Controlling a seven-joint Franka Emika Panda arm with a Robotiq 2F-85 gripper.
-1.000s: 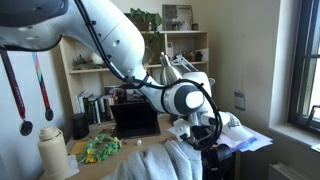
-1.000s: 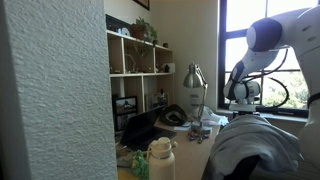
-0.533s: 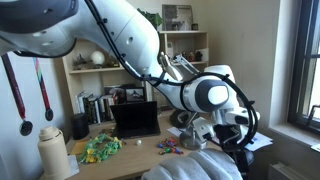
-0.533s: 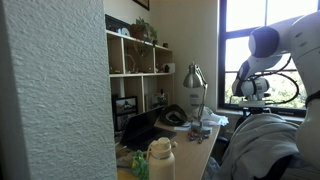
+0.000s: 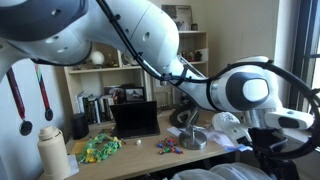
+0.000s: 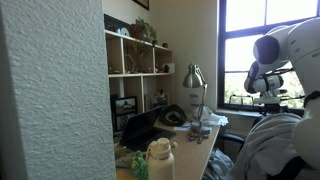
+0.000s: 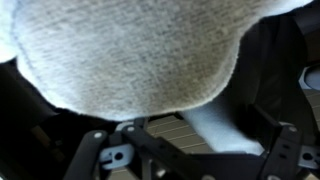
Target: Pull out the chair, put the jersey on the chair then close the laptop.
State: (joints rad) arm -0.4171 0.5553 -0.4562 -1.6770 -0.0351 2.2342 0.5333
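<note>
Shelf unit (image 5: pixel 120 68) w/ bright window (image 6: pixel 236 45)

Pale grey jersey (image 7: pixel 130 50), seemingly black laptop (image 5: pixel 134 120)

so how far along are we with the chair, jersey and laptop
Looks done: the jersey lies draped over what seems to be the dark chair. In hand: the claw is open beside the cloth, gripping nothing. Left: the laptop is open and needs closing.
</note>
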